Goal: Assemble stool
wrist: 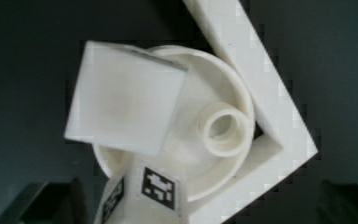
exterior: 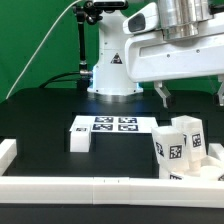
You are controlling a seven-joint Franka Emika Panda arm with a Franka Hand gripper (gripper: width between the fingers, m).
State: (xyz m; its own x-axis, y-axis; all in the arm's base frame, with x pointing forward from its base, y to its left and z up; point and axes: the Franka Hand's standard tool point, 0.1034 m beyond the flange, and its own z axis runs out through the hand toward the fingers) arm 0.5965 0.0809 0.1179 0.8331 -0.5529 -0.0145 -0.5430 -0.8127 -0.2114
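Note:
The round white seat [exterior: 205, 168] lies in the corner of the border rails at the exterior view's right. Two white tagged legs [exterior: 171, 150] stand upright on or against it. In the wrist view the seat [wrist: 202, 75] shows a round socket [wrist: 224, 127]. One leg [wrist: 131, 95] stands over the seat and a tagged leg [wrist: 158, 186] is nearer the camera. A third leg [exterior: 80, 137] lies by the marker board. My gripper [exterior: 190, 95] hangs above the seat and legs, open and empty. Two dark fingertips show at the wrist view's edge.
The marker board [exterior: 112, 125] lies mid-table. White border rails run along the front [exterior: 90, 185] and the exterior view's left [exterior: 8, 150]. Their corner [wrist: 274, 90] wraps the seat. The arm's base [exterior: 112, 75] stands behind the board.

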